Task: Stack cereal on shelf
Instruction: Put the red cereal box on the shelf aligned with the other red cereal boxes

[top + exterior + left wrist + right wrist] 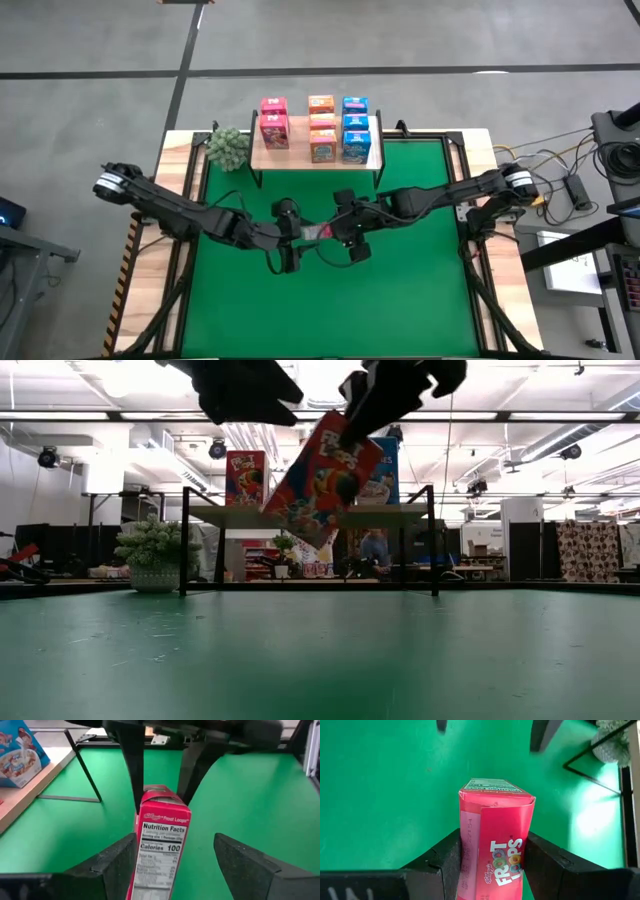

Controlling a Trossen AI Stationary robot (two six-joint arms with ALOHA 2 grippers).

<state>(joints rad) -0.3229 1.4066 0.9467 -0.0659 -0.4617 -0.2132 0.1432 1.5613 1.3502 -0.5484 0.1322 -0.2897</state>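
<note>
Above the middle of the green mat (330,300), clear of the tabletop, a pink-red Froot Loops box (322,478) hangs tilted in the air between the two arms. The right gripper (492,855) has its jaws closed against the box's two wide faces, and it alone holds the box. The left gripper (172,865) faces it from the other side with its jaws spread wide: one dark finger (117,865) lies just beside the box's nutrition panel, while the other stands well apart from it.

Toward the far edge of the tabletop, the wooden shelf (262,157) on thin black legs carries the other boxes (322,128) in three columns: pink-red, orange, blue. The pink-red column is one box shorter than the others. A small green plant (227,148) sits just beside the shelf's left end.
</note>
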